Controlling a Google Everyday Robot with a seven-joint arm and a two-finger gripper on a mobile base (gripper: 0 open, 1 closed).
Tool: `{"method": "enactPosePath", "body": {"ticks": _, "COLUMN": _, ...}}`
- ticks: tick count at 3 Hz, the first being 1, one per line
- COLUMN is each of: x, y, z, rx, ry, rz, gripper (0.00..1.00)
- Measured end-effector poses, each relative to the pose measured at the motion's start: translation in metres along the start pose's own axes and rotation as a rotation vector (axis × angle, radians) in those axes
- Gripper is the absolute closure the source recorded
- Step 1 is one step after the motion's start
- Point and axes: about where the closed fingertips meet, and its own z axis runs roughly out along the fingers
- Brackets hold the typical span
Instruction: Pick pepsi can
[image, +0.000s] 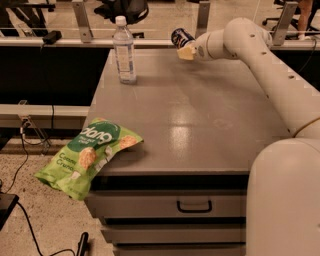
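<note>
The pepsi can (180, 37), dark blue with a silver end, is tilted and held in the air above the far edge of the grey table (200, 115). My gripper (186, 48) is at the end of the white arm that reaches from the right; it is shut on the can, with a pale finger pad under it. The can is clear of the table top.
A clear water bottle (124, 50) with a white cap stands at the table's far left. A green chip bag (87, 156) hangs over the front left corner. Drawers sit below the front edge. A metal rail runs behind the table.
</note>
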Motion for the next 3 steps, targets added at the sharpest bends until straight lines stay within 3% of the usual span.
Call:
{"method": "enactPosePath", "body": {"ticks": 1, "x": -0.0251, "y": 0.0001, "z": -0.0284, "rx": -0.029, "ry": -0.046, "rz": -0.042, "gripper": 0.83}}
{"method": "enactPosePath", "body": {"ticks": 3, "x": -0.0233, "y": 0.0040, "z": -0.0238, "rx": -0.036, "ry": -0.043, "rz": -0.042, "gripper": 1.00}}
